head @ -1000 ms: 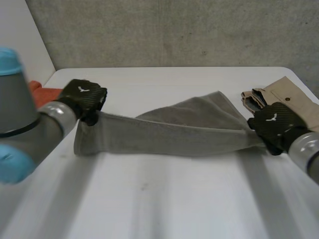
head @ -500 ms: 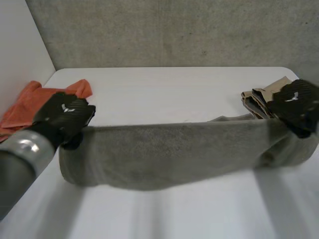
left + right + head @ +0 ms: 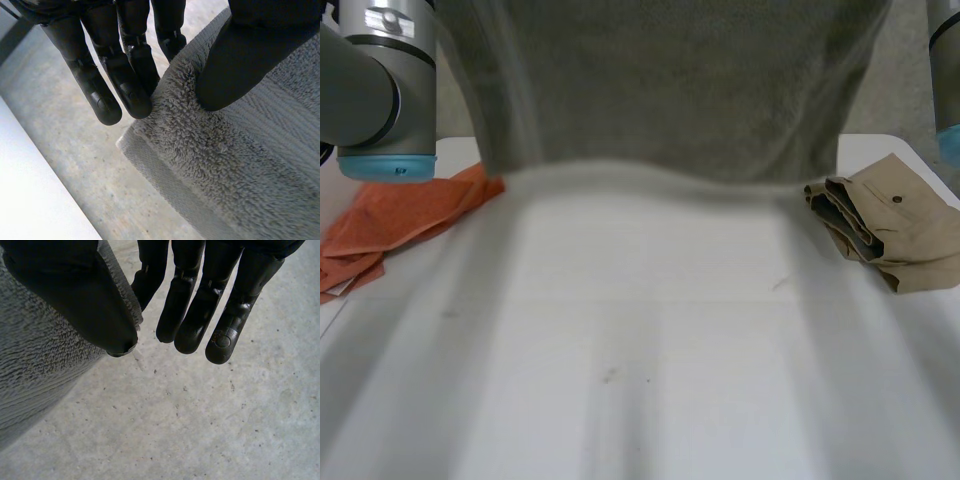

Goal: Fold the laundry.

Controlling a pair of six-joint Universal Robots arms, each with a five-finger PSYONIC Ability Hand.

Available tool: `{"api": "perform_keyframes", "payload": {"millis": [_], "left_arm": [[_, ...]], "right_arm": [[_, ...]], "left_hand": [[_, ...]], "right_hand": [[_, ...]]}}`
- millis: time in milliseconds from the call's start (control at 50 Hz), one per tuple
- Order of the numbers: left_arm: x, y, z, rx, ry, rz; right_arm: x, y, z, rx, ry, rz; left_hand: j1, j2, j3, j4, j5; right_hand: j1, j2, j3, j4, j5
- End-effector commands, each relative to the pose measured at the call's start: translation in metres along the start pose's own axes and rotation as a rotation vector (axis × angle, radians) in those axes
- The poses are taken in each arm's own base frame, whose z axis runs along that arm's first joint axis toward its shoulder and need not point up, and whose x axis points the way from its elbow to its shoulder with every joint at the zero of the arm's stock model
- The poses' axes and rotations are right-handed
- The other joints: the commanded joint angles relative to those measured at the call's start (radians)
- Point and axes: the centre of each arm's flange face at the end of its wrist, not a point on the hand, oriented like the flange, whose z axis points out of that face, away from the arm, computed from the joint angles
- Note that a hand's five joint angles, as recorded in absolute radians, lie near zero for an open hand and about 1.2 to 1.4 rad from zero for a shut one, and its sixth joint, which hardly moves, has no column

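Observation:
A grey towel (image 3: 670, 90) hangs spread out above the table's far side, its lower edge just over the tabletop. In the left wrist view my left hand (image 3: 125, 75) pinches one upper corner of the towel (image 3: 240, 165) between thumb and straight fingers. My right hand (image 3: 200, 305) pinches the other upper corner of the towel (image 3: 35, 370) the same way, thumb on the cloth's edge. My left arm (image 3: 380, 90) and right arm (image 3: 945, 60) are raised on either side of the towel.
An orange cloth (image 3: 400, 220) lies crumpled at the table's left edge. A folded beige garment (image 3: 890, 230) sits at the right. The white table (image 3: 640, 380) stretches below the towel, with a concrete wall behind.
Both arms have risen, lifting the towel off the table. It went from lying stretched between the hands to hanging spread high in front of the wall.

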Motion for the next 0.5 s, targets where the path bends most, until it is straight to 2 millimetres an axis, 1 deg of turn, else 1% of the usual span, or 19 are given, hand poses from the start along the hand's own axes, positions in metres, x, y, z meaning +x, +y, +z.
{"api": "perform_keyframes", "payload": {"millis": [20,60,80,100,120,160,200,220,240,260,280,300,340,360,380,420,440,460,500], "left_arm": [[0.011,0.023,-0.04,-0.137,0.079,-0.06],[0.016,0.032,-0.054,-0.184,0.108,-0.06],[0.019,0.036,-0.061,-0.208,0.123,-0.059],[0.025,0.045,-0.077,-0.256,0.154,-0.06],[0.028,0.051,-0.087,-0.287,0.172,-0.058],[0.037,0.066,-0.114,-0.367,0.227,-0.053],[0.042,0.074,-0.132,-0.418,0.26,-0.049],[0.044,0.077,-0.139,-0.438,0.272,-0.048],[0.047,0.084,-0.156,-0.484,0.3,-0.045],[0.049,0.086,-0.165,-0.508,0.314,-0.044],[0.05,0.089,-0.172,-0.529,0.327,-0.044],[0.053,0.091,-0.187,-0.568,0.356,-0.042],[0.054,0.093,-0.202,-0.609,0.386,-0.036],[0.055,0.093,-0.209,-0.628,0.402,-0.03],[0.056,0.093,-0.223,-0.674,0.44,-0.015],[0.052,0.089,-0.234,-0.714,0.476,0.008],[0.049,0.085,-0.237,-0.728,0.491,0.023],[0.042,0.076,-0.244,-0.757,0.527,0.054],[0.036,0.066,-0.253,-0.795,0.572,0.087]], "right_arm": [[-0.022,0.023,-0.019,-0.082,-0.092,-0.004],[-0.03,0.033,-0.028,-0.114,-0.125,-0.007],[-0.039,0.044,-0.037,-0.149,-0.164,-0.008],[-0.042,0.048,-0.041,-0.165,-0.182,-0.008],[-0.048,0.054,-0.048,-0.183,-0.207,-0.011],[-0.065,0.071,-0.069,-0.238,-0.294,-0.01],[-0.078,0.083,-0.087,-0.28,-0.362,-0.008],[-0.09,0.093,-0.106,-0.318,-0.431,-0.002],[-0.096,0.098,-0.115,-0.337,-0.465,0.0],[-0.101,0.103,-0.124,-0.351,-0.496,0.0],[-0.111,0.112,-0.142,-0.386,-0.558,-0.004],[-0.116,0.117,-0.152,-0.407,-0.591,-0.007],[-0.121,0.121,-0.166,-0.431,-0.632,-0.02],[-0.123,0.124,-0.179,-0.454,-0.667,-0.036],[-0.124,0.126,-0.185,-0.467,-0.686,-0.042],[-0.124,0.126,-0.195,-0.489,-0.719,-0.057],[-0.122,0.127,-0.206,-0.518,-0.756,-0.072],[-0.12,0.127,-0.211,-0.536,-0.774,-0.08],[-0.111,0.122,-0.219,-0.57,-0.807,-0.097]], "left_hand": [[0.243,0.198,0.199,0.194,0.252],[0.243,0.198,0.199,0.194,0.252],[0.243,0.198,0.199,0.194,0.252],[0.243,0.198,0.199,0.194,0.252],[0.243,0.198,0.199,0.194,0.252],[0.243,0.198,0.199,0.194,0.252],[0.243,0.198,0.199,0.194,0.252],[0.243,0.198,0.199,0.194,0.252],[0.243,0.198,0.199,0.194,0.252],[0.243,0.198,0.199,0.194,0.252],[0.243,0.198,0.199,0.194,0.252],[0.243,0.198,0.199,0.194,0.252],[0.243,0.198,0.199,0.194,0.252],[0.243,0.198,0.199,0.194,0.252],[0.243,0.198,0.199,0.194,0.252],[0.243,0.198,0.199,0.194,0.252],[0.243,0.198,0.199,0.194,0.252],[0.243,0.198,0.199,0.194,0.252],[0.243,0.198,0.199,0.194,0.252]], "right_hand": [[0.385,0.218,0.214,0.203,0.23],[0.385,0.218,0.214,0.203,0.23],[0.385,0.218,0.214,0.203,0.23],[0.385,0.218,0.214,0.203,0.23],[0.385,0.218,0.214,0.203,0.23],[0.385,0.218,0.214,0.203,0.23],[0.385,0.218,0.214,0.203,0.23],[0.385,0.218,0.214,0.203,0.23],[0.385,0.218,0.214,0.203,0.23],[0.385,0.218,0.214,0.203,0.23],[0.385,0.218,0.214,0.203,0.23],[0.385,0.218,0.214,0.203,0.23],[0.385,0.218,0.214,0.203,0.23],[0.385,0.218,0.214,0.203,0.23],[0.385,0.218,0.214,0.203,0.23],[0.385,0.218,0.214,0.203,0.23],[0.385,0.218,0.214,0.203,0.23],[0.385,0.218,0.214,0.203,0.23],[0.385,0.218,0.214,0.203,0.23]]}}
